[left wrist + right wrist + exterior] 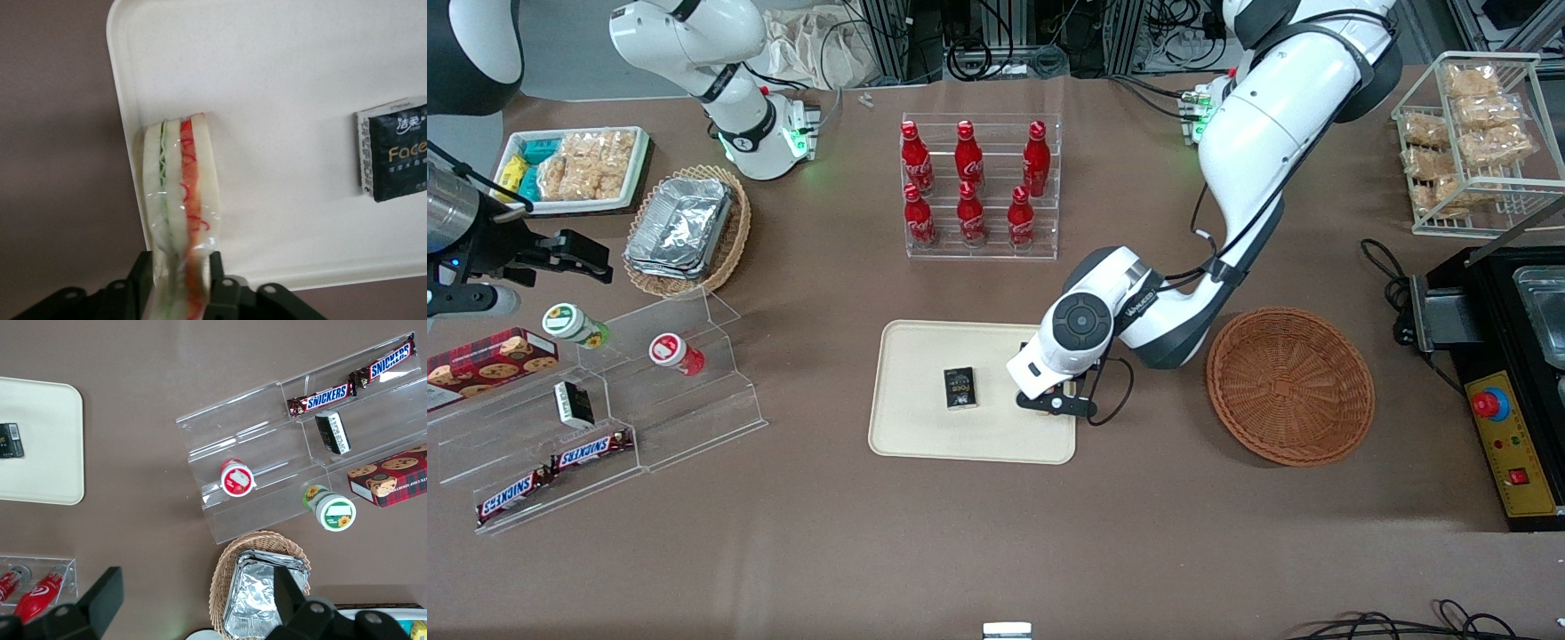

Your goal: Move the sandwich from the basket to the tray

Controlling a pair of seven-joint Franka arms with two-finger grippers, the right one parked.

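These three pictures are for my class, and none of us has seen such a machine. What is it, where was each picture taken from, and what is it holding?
It is a white robot arm working over a brown table. One camera looks down from the front; the other two sit on the arms' wrists. The gripper hangs over the edge of the cream tray that lies nearest the basket. The working arm's wrist camera shows its fingers shut on a wrapped sandwich above the tray. A dark packet lies on the tray. The round brown basket beside it holds nothing.
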